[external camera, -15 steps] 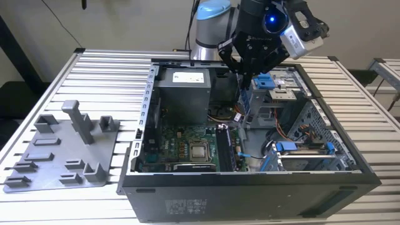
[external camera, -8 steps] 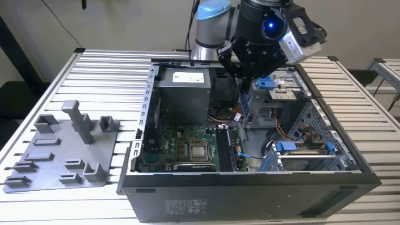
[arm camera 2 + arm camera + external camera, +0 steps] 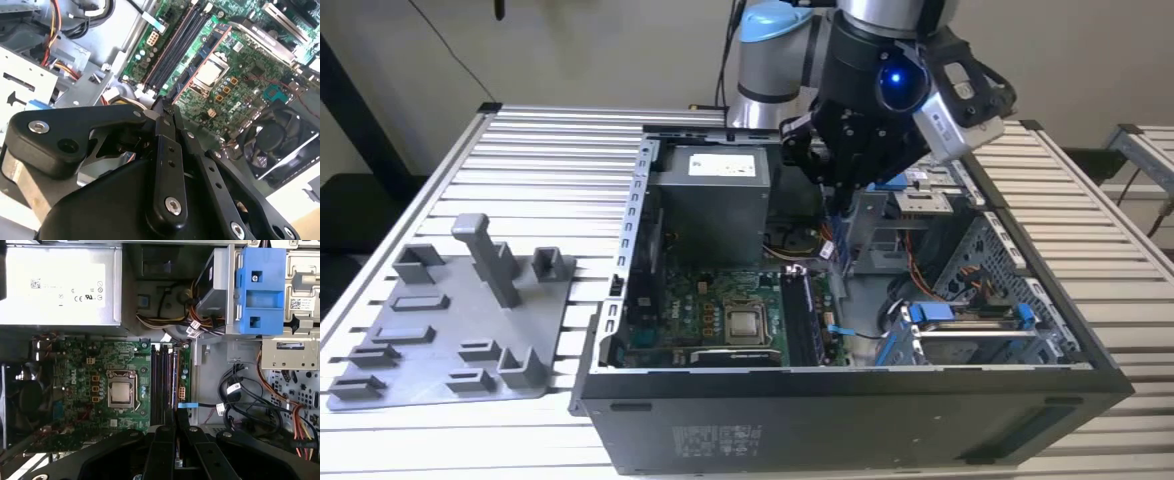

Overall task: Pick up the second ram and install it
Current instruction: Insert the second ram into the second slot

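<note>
Clamping memory stick [image 3: 838, 238] in tool [image 3: 175, 416], slots [image 3: 161, 382] below tool. Likely light, stiff, fragile: hold by edges, off chips.

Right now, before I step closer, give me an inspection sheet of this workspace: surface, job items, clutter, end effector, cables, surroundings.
Surface: slatted metal table, carrying an open computer case.
Job's things: second ram held on end inside the case, near the motherboard's memory slots.
Clutter: grey fixture tray beside the case, at the exterior view's left.
End effector: shut on the second ram.
Cables: black and coloured wire bundles loose inside the case.
Surroundings: plain wall behind the table.
</note>
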Controlling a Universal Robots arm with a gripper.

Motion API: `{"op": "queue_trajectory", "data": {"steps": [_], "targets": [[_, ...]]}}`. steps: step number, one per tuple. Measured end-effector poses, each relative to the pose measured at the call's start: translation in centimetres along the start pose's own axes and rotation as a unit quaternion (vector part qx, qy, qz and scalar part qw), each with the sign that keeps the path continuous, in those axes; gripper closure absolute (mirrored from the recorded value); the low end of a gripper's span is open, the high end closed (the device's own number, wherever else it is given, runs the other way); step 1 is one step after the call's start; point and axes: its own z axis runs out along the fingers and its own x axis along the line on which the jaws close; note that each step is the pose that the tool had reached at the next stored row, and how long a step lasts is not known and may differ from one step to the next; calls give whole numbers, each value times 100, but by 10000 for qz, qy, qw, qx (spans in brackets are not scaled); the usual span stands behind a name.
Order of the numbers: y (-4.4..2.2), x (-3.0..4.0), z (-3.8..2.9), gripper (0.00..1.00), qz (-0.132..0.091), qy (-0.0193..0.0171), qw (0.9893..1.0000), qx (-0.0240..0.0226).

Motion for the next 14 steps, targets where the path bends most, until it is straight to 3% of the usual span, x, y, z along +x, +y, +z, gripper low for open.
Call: {"op": "queue_trajectory", "data": {"steps": [4,14], "targets": [[-41,14,71,87,0,8,10000,1],[-52,34,252,87,-38,10,10000,1]]}}
